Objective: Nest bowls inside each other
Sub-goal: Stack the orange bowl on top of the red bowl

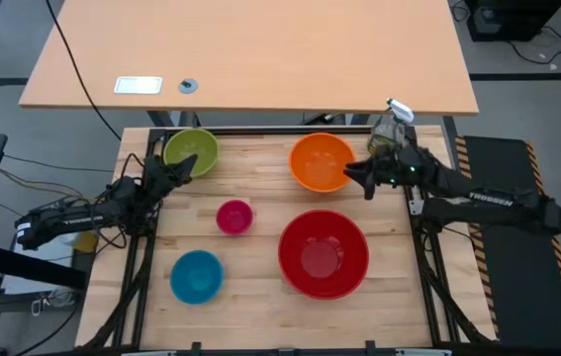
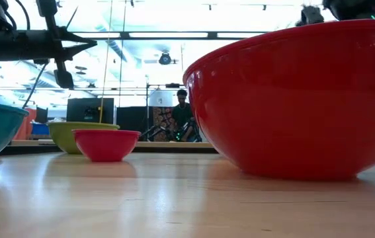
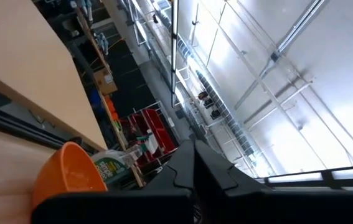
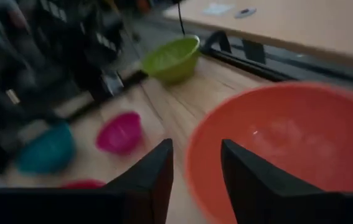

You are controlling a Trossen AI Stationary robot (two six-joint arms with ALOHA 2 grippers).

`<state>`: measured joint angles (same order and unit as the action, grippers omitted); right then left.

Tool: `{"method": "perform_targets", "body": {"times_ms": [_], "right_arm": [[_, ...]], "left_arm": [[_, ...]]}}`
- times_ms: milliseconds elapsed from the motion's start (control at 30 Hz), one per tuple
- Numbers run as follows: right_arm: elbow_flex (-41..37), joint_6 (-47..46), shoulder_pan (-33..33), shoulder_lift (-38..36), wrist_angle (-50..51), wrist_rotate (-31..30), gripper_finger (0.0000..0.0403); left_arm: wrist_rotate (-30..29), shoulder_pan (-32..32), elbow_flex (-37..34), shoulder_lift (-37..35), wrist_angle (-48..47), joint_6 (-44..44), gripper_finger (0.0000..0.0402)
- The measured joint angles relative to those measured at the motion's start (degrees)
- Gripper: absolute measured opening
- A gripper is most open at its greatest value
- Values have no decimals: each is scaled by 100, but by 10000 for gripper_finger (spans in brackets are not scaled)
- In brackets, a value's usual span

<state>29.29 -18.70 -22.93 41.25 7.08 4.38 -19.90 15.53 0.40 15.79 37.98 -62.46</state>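
Five bowls rest on their bases on the wooden table (image 1: 260,188): lime green (image 1: 191,151) at the far left, orange (image 1: 322,161) at the far right, small pink (image 1: 234,217) in the middle, blue (image 1: 197,276) at the near left, and big red (image 1: 324,253) at the near right. My right gripper (image 1: 361,179) hovers open at the orange bowl's right rim; in its wrist view the gripper (image 4: 196,168) has that bowl (image 4: 282,149) just beyond its fingers. My left gripper (image 1: 187,166) is shut with nothing in it, raised beside the green bowl.
A clear spray bottle (image 1: 391,127) stands at the table's far right corner, just behind my right gripper. A larger desk (image 1: 250,59) lies beyond the far edge. Bare wood lies between the pink and orange bowls. A person (image 2: 182,116) stands far back in the room.
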Motion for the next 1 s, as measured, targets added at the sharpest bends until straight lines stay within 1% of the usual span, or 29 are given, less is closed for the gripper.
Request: {"method": "perform_targets", "body": {"times_ms": [133,267,367,433,633,733,800,867,933,1000], "right_arm": [[870,919,54,769,914,-308,135],[1474,892,-29,1364,1569,-984,137],[1833,792,-144,1655,1983,-1094,147],[2005,527,-227,1803,2197,-1100,161],[2206,-1078,-717,2203,3342,-1063,222],[2206,-1454,-917,2393,3873,-896,245],[2206,-1553,-987,2518,3996,-850,251],[2206,-1584,-1033,2684,4019,-840,253],[2206,-1597,-1093,2874,4022,-835,250],[2204,-1628,-1146,3081,4017,-835,246]], "left_arm": [[0,0,0,-4,-1,7,7],[0,0,0,-2,-6,11,7],[0,0,-1,-2,-7,-33,7],[0,0,0,-4,0,-12,7],[-19,2,0,-4,196,10,7],[-245,4,0,-4,222,29,7],[-493,4,0,20,222,60,7],[-682,5,38,112,95,323,7],[-781,7,281,275,-428,547,13],[-791,7,593,480,-945,657,29]]}}
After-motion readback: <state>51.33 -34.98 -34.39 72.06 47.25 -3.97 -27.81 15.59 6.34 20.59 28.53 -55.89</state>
